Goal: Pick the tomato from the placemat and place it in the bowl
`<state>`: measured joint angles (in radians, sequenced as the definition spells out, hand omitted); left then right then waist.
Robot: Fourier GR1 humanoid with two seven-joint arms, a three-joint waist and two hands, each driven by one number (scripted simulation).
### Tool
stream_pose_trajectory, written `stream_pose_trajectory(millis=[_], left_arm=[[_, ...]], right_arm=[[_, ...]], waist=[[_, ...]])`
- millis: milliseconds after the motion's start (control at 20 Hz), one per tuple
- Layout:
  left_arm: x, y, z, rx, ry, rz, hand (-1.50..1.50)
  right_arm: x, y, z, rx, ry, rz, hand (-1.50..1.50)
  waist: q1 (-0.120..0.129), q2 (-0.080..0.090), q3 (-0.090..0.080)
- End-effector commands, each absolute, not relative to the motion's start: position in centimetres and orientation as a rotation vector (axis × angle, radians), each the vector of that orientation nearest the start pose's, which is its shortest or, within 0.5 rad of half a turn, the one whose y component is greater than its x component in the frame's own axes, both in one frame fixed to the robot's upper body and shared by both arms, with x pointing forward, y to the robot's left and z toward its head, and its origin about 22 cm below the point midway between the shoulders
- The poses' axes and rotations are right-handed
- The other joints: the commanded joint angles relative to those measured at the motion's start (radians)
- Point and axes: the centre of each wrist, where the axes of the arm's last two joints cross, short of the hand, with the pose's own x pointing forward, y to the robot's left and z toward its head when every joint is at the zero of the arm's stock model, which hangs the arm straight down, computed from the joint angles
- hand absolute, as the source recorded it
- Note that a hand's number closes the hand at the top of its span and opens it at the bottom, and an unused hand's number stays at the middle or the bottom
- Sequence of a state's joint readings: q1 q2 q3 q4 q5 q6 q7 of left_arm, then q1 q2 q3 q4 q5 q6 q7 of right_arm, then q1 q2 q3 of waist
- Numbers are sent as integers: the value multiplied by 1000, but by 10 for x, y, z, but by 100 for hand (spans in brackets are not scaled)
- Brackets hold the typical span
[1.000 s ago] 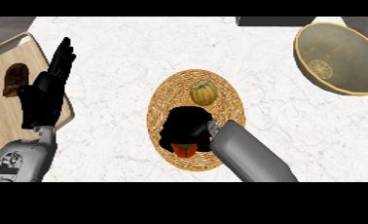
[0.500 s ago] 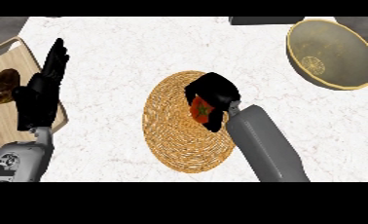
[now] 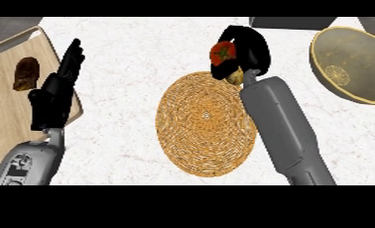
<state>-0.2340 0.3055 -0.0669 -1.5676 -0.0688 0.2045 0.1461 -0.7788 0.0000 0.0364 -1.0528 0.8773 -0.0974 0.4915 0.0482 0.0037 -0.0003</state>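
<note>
In the head view, the right hand (image 3: 249, 53) has its fingers curled round the red tomato (image 3: 222, 53), holding it above the white marble worktop (image 3: 139, 43) just past the far edge of the round woven straw placemat (image 3: 205, 123), well apart from the brass-coloured metal bowl (image 3: 344, 63) at the right edge. The left hand (image 3: 55, 93) rests open, fingers straight, beside a pale wooden board (image 3: 15, 113) carrying a small brown item (image 3: 26, 72).

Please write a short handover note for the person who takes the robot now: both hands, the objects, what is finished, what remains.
Right hand: shut on the tomato, lifted above the far edge of the placemat.
Left hand: open, resting at the left by the wooden board.
Bowl: far right, nothing placed in it yet.
Done: tomato picked up.
Left: carry it right to the bowl and release.
</note>
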Motion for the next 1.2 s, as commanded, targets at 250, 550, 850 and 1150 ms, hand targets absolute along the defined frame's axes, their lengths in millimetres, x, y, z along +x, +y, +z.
stream_pose_trajectory(millis=[250,550,850,1150], left_arm=[[295,252,78,330,-1652,-221,0],[288,247,67,360,-1665,-177,0],[283,265,72,385,-1635,-151,0],[280,260,84,389,-1640,-162,0]], right_arm=[[408,-58,172,-1146,-1279,144,150],[425,-90,174,-1215,-1266,2,150],[425,-156,160,-1284,-1268,-120,150],[427,-224,162,-1339,-1324,-213,150]], waist=[[13,-1,-3],[-33,0,0],[-49,-5,1],[-43,-4,1]])
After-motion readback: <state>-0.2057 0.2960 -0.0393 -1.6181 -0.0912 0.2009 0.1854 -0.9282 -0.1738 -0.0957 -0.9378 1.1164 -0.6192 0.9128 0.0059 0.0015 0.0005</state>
